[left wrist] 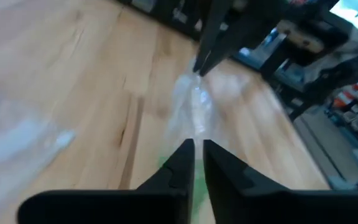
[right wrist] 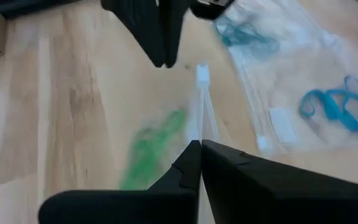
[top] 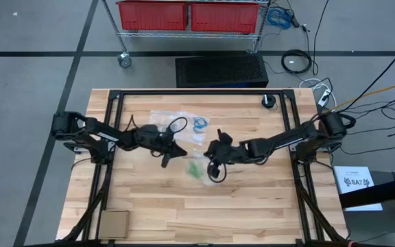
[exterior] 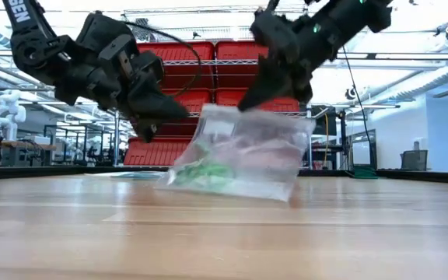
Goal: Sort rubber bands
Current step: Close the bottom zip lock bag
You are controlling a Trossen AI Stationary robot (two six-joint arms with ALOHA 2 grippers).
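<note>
Bag of green bands hanging between two grippers

The right gripper (right wrist: 199, 144) is clenched on the clear bag's (exterior: 247, 148) top edge; green rubber bands (exterior: 207, 173) sit low inside, beneath its jaws. The left gripper (left wrist: 197, 144) is just beside the bag, fingers slightly parted. Blue rubber bands (right wrist: 340, 107) lie in another bag (right wrist: 291, 68) beyond.

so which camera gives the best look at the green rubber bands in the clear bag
The low view: the green rubber bands show side-on through the clear plastic bag lifted above the table. The right wrist view shows them as a green smear, the high view a small patch, the left wrist view only an edge.
</note>
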